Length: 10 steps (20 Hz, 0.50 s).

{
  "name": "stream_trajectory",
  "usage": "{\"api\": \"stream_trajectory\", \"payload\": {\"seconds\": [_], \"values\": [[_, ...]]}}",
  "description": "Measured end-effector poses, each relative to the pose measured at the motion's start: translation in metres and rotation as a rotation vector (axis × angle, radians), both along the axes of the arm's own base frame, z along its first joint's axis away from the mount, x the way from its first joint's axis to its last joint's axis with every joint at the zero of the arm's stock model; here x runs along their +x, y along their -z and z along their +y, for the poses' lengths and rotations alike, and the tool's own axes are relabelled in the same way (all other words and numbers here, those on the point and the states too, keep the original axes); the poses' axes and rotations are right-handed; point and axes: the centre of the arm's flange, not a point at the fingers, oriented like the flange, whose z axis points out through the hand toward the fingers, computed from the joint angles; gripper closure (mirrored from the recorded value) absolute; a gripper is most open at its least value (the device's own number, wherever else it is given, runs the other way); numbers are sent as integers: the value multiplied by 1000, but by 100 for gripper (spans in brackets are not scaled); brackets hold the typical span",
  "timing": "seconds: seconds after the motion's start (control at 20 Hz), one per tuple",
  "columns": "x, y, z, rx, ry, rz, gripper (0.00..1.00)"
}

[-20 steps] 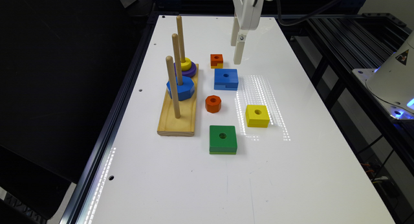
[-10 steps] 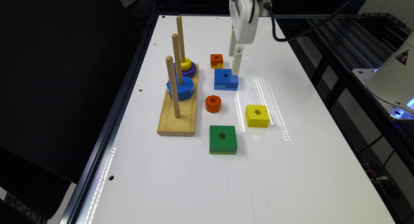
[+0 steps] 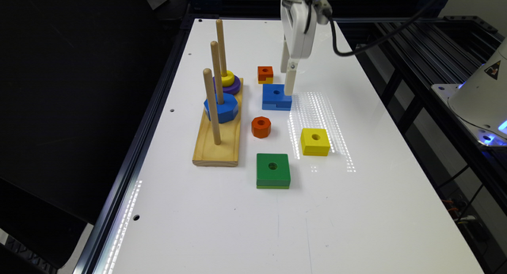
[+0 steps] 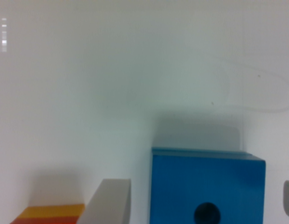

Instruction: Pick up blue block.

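The blue block is a flat square with a round centre hole and a side groove, lying on the white table. My gripper hangs low over its far right part in the exterior view. In the wrist view the blue block sits between the two fingers of my gripper. One grey finger stands on one side and the edge of the other on the opposite side, with gaps to the block. The gripper is open.
A small orange-and-yellow block lies just behind the blue block, close to one finger. An orange octagonal piece, a yellow block and a green block lie nearer. A wooden peg stand with a blue octagonal piece is at the exterior view's left.
My gripper has come down, from higher above the blue block to straddling it. The blocks have not moved.
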Motion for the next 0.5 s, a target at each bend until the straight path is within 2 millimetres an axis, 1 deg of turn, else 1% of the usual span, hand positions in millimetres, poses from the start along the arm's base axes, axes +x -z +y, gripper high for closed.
{"api": "stream_trajectory", "payload": {"seconds": [0.1,0.5], "values": [[2,5,-1,1,-1,-2,0],[7,2,1,1,-3,-11,0]]}}
